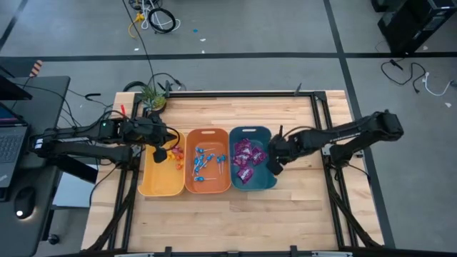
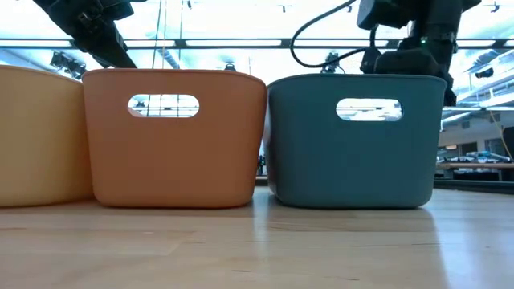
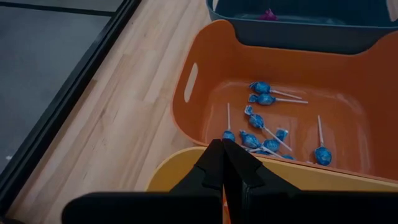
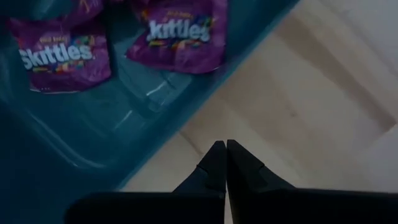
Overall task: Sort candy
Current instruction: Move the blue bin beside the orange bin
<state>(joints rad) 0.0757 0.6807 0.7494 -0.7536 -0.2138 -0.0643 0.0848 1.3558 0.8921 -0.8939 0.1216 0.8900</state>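
Apparently sorted: we saw blue lollipops in the orange bin, purple packets in the teal bin, small orange pieces in the yellow bin, all mid-surface. Left gripper was closed, empty, over the yellow bin's rim; right gripper was closed, empty, beside the teal bin's outer wall. We judged the risk to be a careless retreat knocking a bin and spilling candy.

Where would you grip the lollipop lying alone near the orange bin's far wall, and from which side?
Grip that lollipop by its blue-wrapped head, coming straight down from above. It lies flat on the orange bin floor, stick pointing away from the head, clear of the others; the thin stick probably offers little to pinch, and the bin's walls block a sideways approach.
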